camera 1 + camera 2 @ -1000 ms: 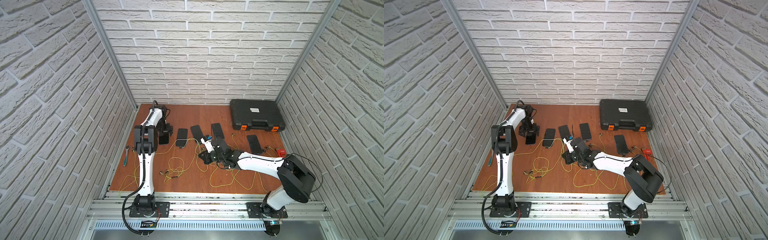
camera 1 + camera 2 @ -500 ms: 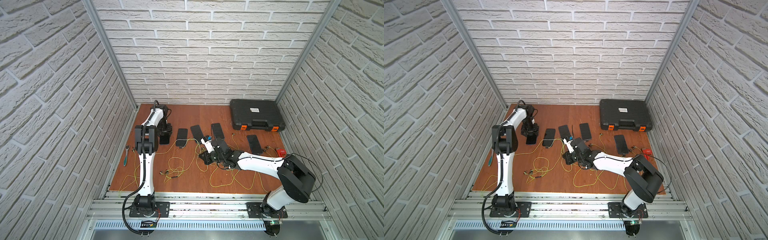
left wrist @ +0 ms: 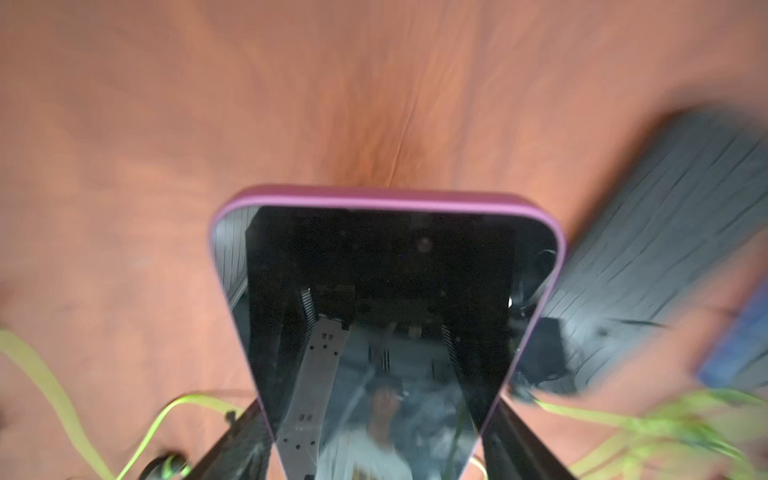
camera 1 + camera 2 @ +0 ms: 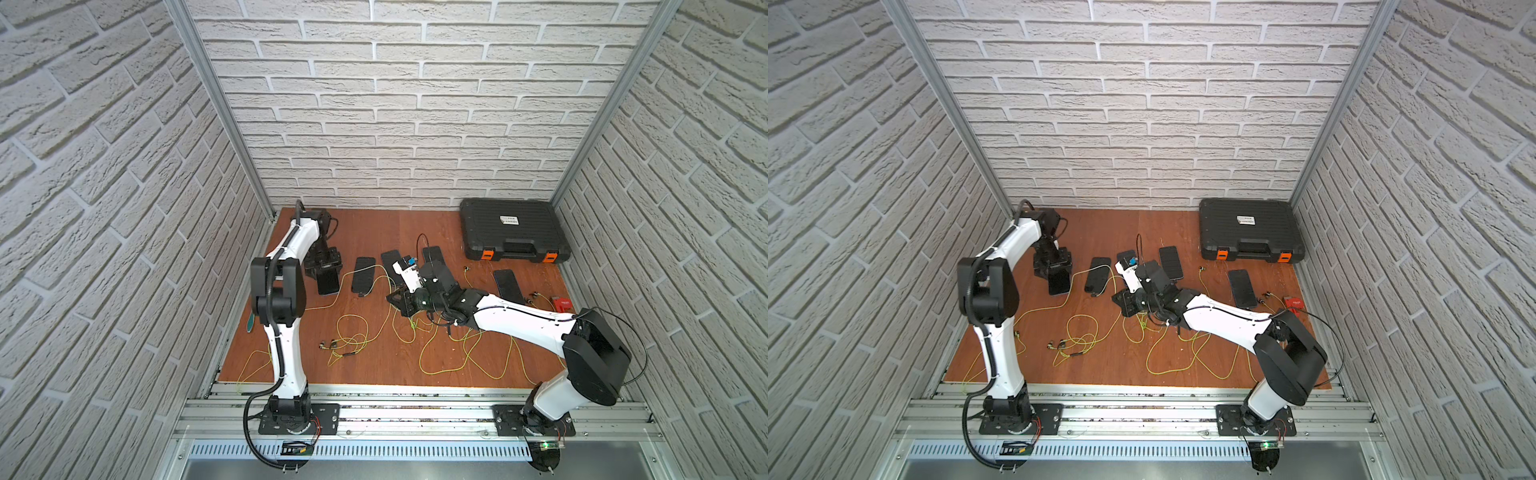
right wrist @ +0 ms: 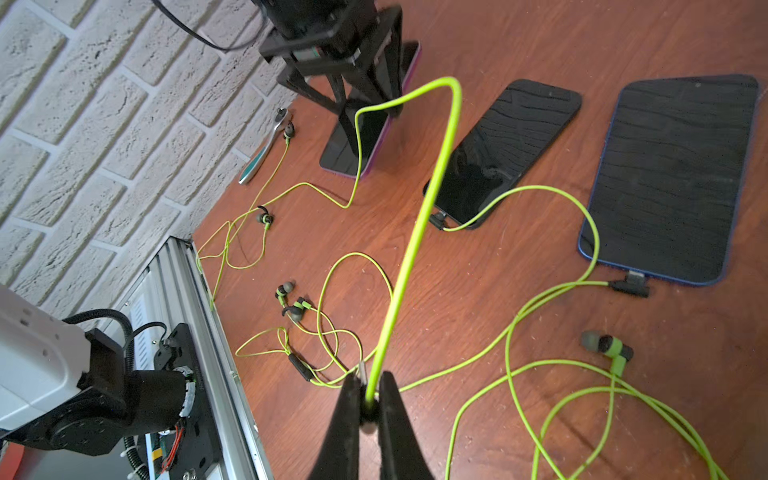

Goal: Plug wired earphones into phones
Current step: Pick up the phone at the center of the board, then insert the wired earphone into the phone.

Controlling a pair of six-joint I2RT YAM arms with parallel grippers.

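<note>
Cord (image 5: 407, 266) in right tool (image 5: 369, 386) (tight pinch)

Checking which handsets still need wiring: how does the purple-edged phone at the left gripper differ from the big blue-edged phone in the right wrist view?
The purple-edged phone has a purple rim, the blue-edged phone a blue one. The purple-edged phone is held between the fingers of the left gripper; the blue-edged phone lies free on the table. A dark plug meets the blue-edged phone's short edge; the purple-edged phone shows none. Both screens are dark.
</note>
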